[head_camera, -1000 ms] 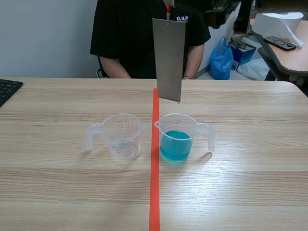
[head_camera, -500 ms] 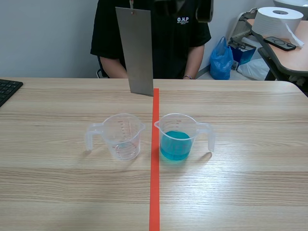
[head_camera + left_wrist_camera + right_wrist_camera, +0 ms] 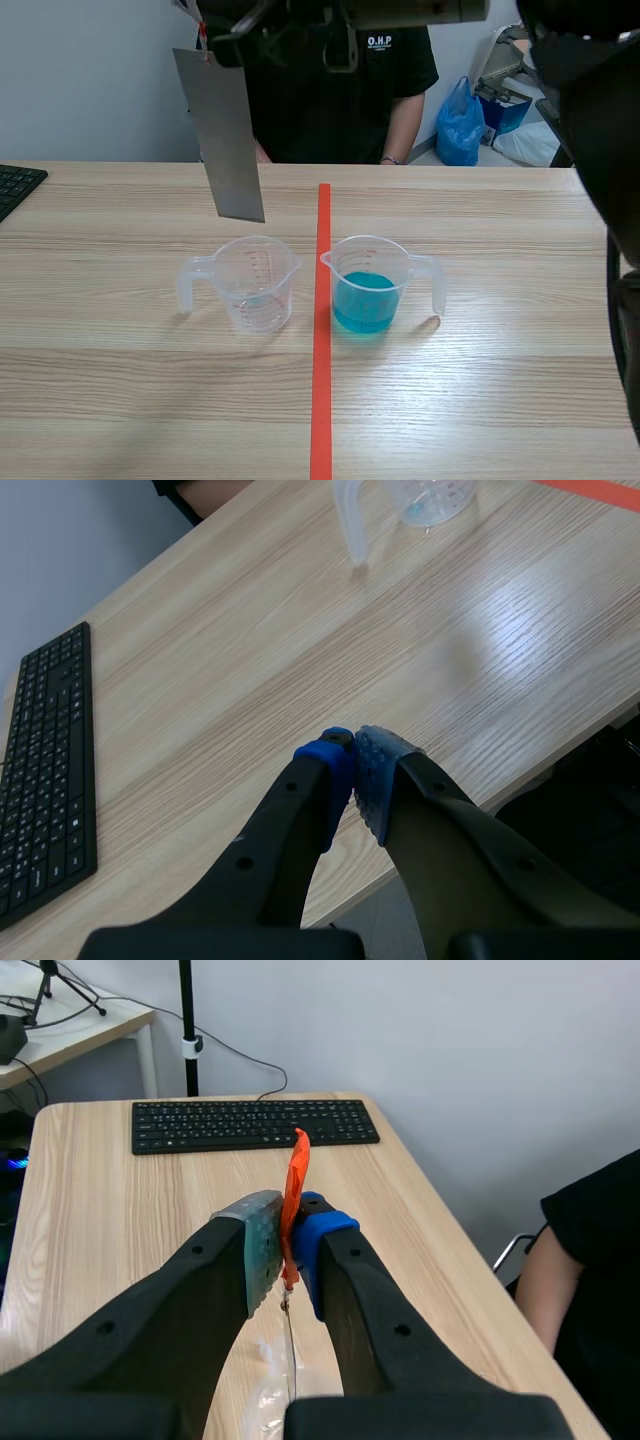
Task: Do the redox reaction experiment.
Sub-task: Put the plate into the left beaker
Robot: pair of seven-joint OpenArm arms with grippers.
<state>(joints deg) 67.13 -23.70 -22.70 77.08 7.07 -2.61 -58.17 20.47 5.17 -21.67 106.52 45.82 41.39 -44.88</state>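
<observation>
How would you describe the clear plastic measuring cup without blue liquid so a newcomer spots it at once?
On the light wooden table, find the orange-red tape line running away from the robot. Clear plastic measuring cups flank it; the left cup has its handle pointing outward. The right cup holds blue liquid, while the left cup looks nearly empty.

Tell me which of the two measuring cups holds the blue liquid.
The right-hand cup, just right of the tape line, with its handle pointing right. The left-hand cup looks nearly empty.

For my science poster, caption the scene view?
Right gripper holds a metal sheet above the clear measuring cup, beside the cup of blue liquid.
</observation>
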